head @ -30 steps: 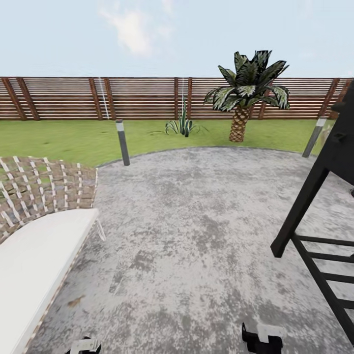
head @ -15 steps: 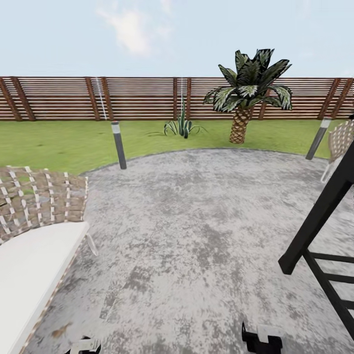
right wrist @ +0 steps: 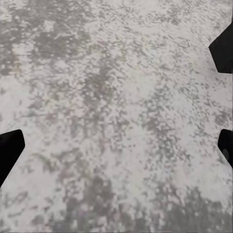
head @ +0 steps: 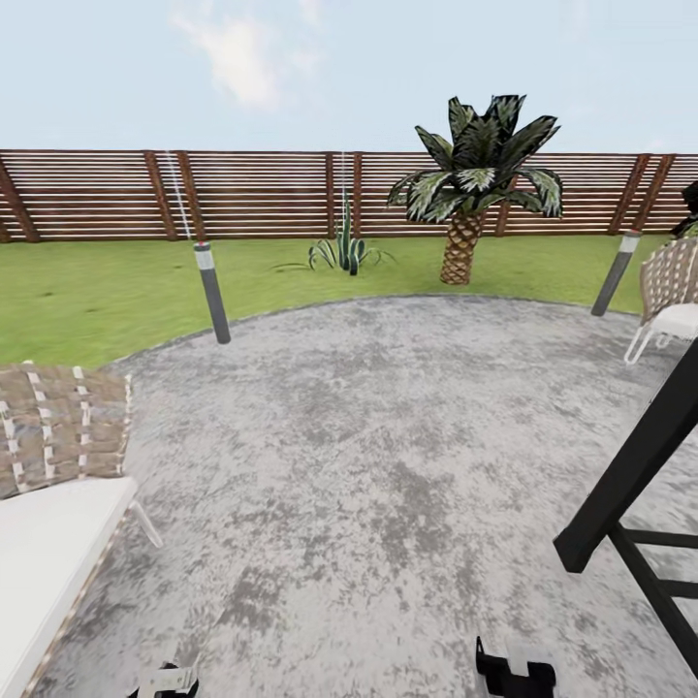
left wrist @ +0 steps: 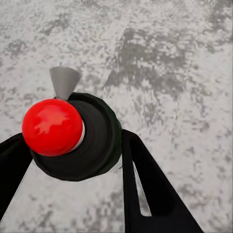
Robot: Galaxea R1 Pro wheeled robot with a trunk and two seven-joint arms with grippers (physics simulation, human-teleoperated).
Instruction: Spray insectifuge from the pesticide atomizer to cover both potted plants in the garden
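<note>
Between the left gripper's (left wrist: 73, 160) fingers sits the atomizer (left wrist: 80, 138), clamped, red top toward the camera. Over the last second the head view has swung right across the paving (head: 388, 465); no potted plants yet. Right gripper (right wrist: 116, 131) gapes empty.

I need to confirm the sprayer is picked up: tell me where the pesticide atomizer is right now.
The pesticide atomizer is in the left wrist view, seen from its top end with a red cap, between the left hand's black fingers, above the grey speckled paving.
</note>
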